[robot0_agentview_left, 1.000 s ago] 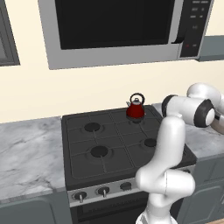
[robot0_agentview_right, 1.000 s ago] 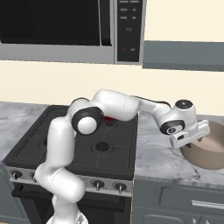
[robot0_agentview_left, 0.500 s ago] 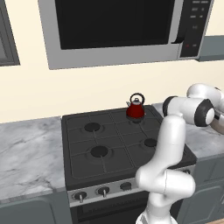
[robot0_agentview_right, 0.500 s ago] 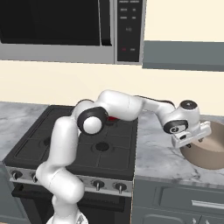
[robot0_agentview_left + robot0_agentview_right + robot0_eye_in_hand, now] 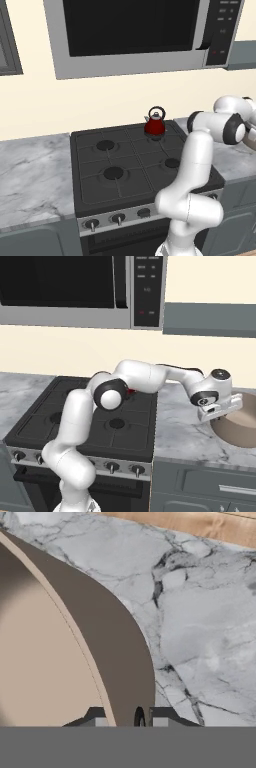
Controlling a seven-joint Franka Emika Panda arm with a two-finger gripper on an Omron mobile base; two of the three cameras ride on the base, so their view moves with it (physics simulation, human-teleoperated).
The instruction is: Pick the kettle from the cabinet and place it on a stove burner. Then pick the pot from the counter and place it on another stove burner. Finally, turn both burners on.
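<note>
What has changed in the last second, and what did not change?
The tool moved a little lower at the near rim of the pot and closed its jaws on the pot's wall, one finger inside and one outside, as the hand view shows. The pot moved a little with the tool. The kettle stayed on its back burner.

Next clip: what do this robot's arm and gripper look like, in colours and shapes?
The arm is glossy white, built of rounded tubular links with dark bands at the joints. The gripper is a boxy white hand with two small dark finger tips. No cables or markings are visible.
</note>
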